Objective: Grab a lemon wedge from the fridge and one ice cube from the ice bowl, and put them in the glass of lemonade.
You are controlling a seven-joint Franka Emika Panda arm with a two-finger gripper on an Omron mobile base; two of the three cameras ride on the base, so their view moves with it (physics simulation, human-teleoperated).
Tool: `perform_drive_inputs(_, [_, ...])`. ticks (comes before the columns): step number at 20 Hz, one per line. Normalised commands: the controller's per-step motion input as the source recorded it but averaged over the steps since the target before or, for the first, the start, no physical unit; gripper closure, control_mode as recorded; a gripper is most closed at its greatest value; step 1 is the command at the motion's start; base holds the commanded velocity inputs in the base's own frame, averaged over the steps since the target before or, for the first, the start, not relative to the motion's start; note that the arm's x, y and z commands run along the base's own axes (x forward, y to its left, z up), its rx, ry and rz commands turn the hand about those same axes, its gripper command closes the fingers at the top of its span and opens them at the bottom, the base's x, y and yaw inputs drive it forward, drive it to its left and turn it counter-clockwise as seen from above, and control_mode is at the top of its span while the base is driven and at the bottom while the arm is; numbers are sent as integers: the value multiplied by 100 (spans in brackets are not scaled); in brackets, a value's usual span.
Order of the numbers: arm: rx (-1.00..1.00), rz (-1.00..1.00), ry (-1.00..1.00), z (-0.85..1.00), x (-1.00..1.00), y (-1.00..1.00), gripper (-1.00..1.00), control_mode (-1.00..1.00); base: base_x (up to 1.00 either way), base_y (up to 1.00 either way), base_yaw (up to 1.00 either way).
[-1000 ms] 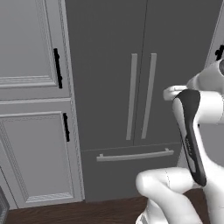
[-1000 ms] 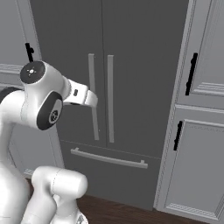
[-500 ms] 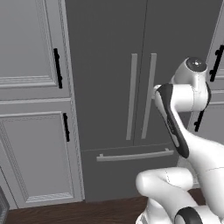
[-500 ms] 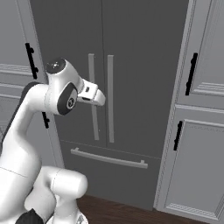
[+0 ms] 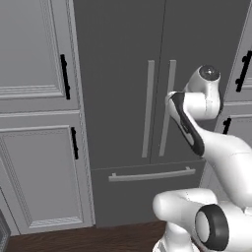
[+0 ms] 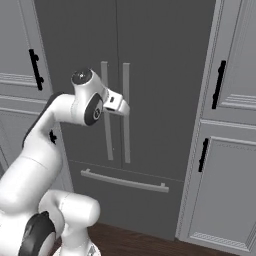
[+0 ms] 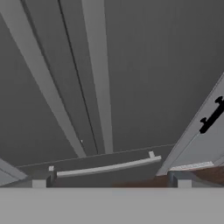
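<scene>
The fridge [image 5: 118,74] stands straight ahead with both doors shut, and its dark grey front shows again in the right base view [image 6: 160,60]. Two long grey bar handles [image 6: 126,125] run down its middle, above a bottom drawer with a horizontal bar [image 6: 125,181]. My gripper [image 6: 122,106] hovers just in front of the handles at mid-height, open and holding nothing. In the hand view its fingertips [image 7: 39,181] stand wide apart at the bottom, with the handles [image 7: 99,78] and the drawer bar [image 7: 107,167] ahead. The lemon wedge, ice bowl and glass of lemonade are out of view.
Light grey panelled cabinets with black handles flank the fridge, on the left [image 5: 34,162] and on the right [image 6: 225,190]. Dark wood floor [image 5: 98,238] runs along the base of the units.
The arm has swung up and forward, carrying the hand toward the fridge's two vertical handles. The jaws have stayed open and the fridge doors have stayed shut.
</scene>
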Motion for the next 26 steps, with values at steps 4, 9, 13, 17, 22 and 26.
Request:
perform_drive_inputs(4, [4, 0, 0, -15, 75, -13, -100, -100, 0, 0, 0])
perform_drive_inputs(9, [0, 0, 0, -35, 75, -2, -100, -100, 0, 0, 0])
perform_drive_inputs(13, [0, 0, 0, -39, 83, -3, -100, -100, 0, 0, 0])
perform_drive_inputs(17, [0, 0, 0, -34, 72, -2, -100, -100, 0, 0, 0])
perform_drive_inputs(22, [0, 0, 0, -28, 72, -5, -100, -100, 0, 0, 0])
perform_drive_inputs(26, [0, 0, 0, -21, 61, -14, -100, -100, 0, 0, 0])
